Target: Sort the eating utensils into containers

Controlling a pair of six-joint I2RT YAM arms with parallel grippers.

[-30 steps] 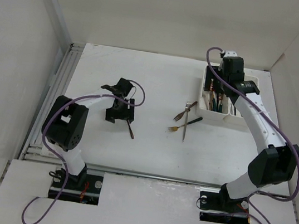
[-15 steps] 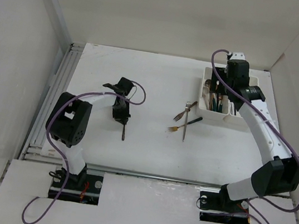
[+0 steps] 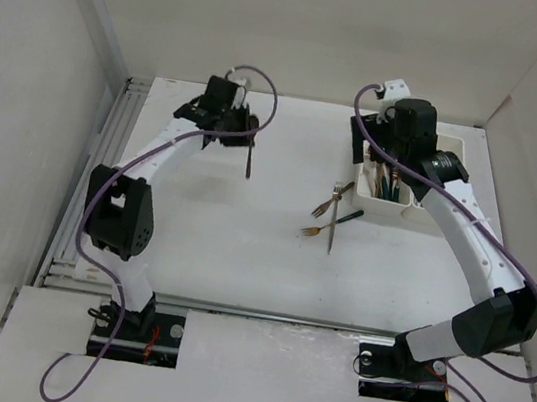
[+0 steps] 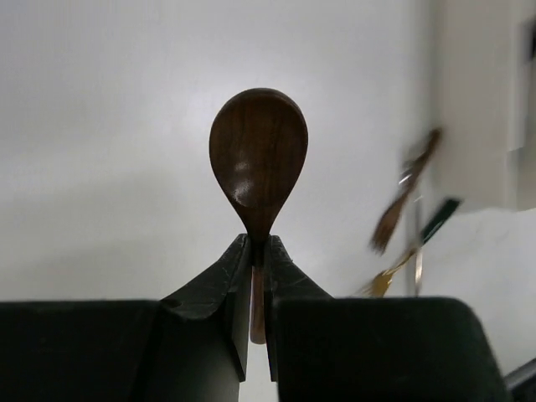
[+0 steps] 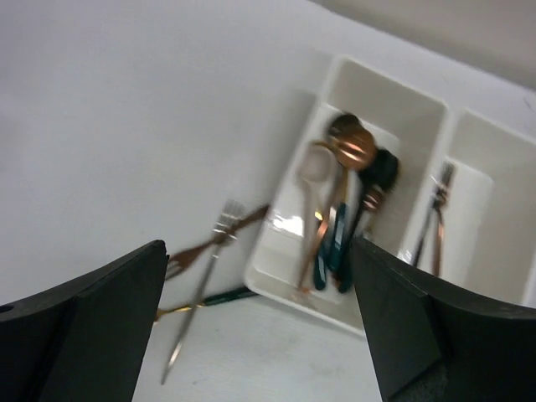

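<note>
My left gripper [image 3: 242,128] is shut on the handle of a dark copper spoon [image 3: 250,160], held above the far left of the table. In the left wrist view the spoon's bowl [image 4: 258,159] juts out past the closed gripper [image 4: 258,266]. My right gripper [image 3: 382,149] hovers open and empty over the white containers [image 3: 384,211]. In the right wrist view its fingers [image 5: 84,327] frame the left bin [image 5: 285,251], which holds several spoons [image 5: 339,201]. The right bin [image 5: 477,251] holds forks [image 5: 435,222]. Three forks [image 3: 331,217] lie crossed on the table left of the bins.
White walls close in the table on the left, back and right. A ribbed rail [image 3: 102,166] runs along the left edge. The loose forks [image 5: 205,255] lie just off the left bin's front corner.
The left gripper shut on the spoon near the table's front left, lifted it and swung it toward the far side. The right gripper shifted slightly left over the bins and opened wider.
</note>
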